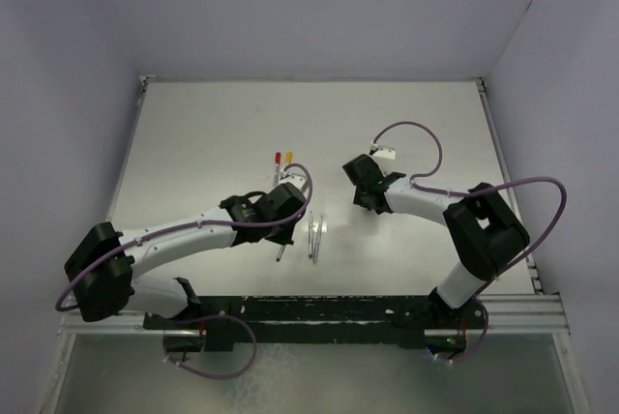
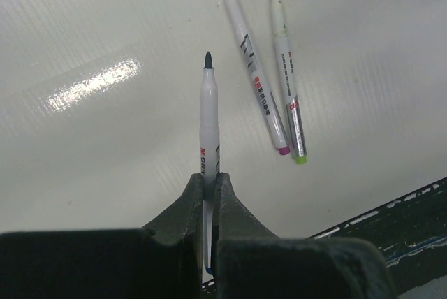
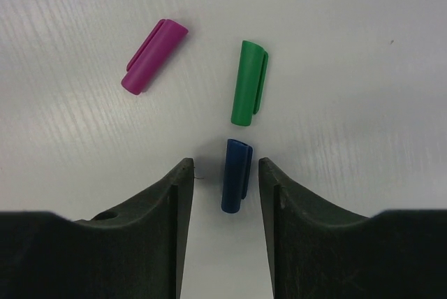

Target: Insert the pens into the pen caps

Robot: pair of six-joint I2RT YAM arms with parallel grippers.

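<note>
Left hand (image 2: 209, 177) clenches one uncapped pen (image 2: 209, 103), right hand (image 3: 225, 166) straddles the blue cap (image 3: 236, 173), released, not gripping it — green cap (image 3: 248, 93) and purple cap (image 3: 154, 56) beyond it lie loose.

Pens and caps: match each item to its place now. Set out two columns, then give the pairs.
1 blue cap
2 green cap
3 dark-tipped pen
4 green pen

A clamped in the shut left jaws
B on the table beside the magenta pen
C between the open right jaws, untouched
D just beyond the blue cap

Pairs: 1-C, 2-D, 3-A, 4-B
</note>
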